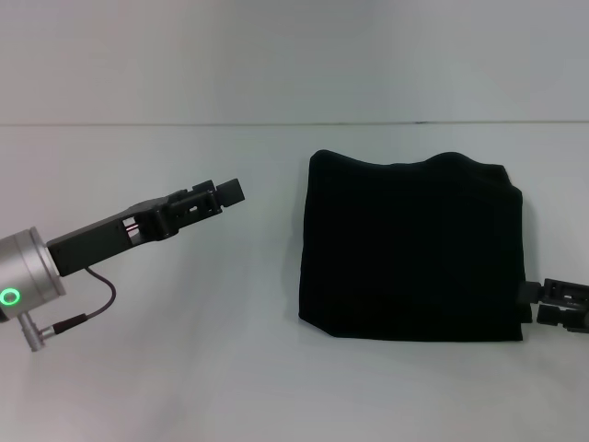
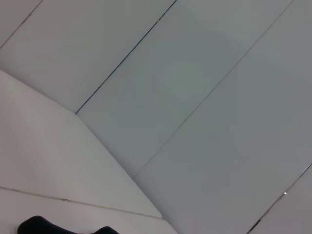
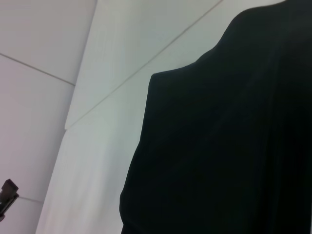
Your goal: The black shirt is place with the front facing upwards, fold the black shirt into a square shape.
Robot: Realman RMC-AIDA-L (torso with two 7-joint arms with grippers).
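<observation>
The black shirt (image 1: 411, 249) lies folded into a rough square on the white table, right of centre; no lettering or neck label shows. It fills much of the right wrist view (image 3: 229, 146), and a sliver of it shows in the left wrist view (image 2: 44, 227). My left gripper (image 1: 225, 193) hangs above the table, well left of the shirt and apart from it. My right gripper (image 1: 543, 304) is at the shirt's near right corner, by its edge; only its tip shows at the frame's right side.
The white table (image 1: 184, 350) runs back to a pale wall (image 1: 294, 55). The left arm's silver wrist with a green ring light (image 1: 11, 296) and a cable sits at the near left.
</observation>
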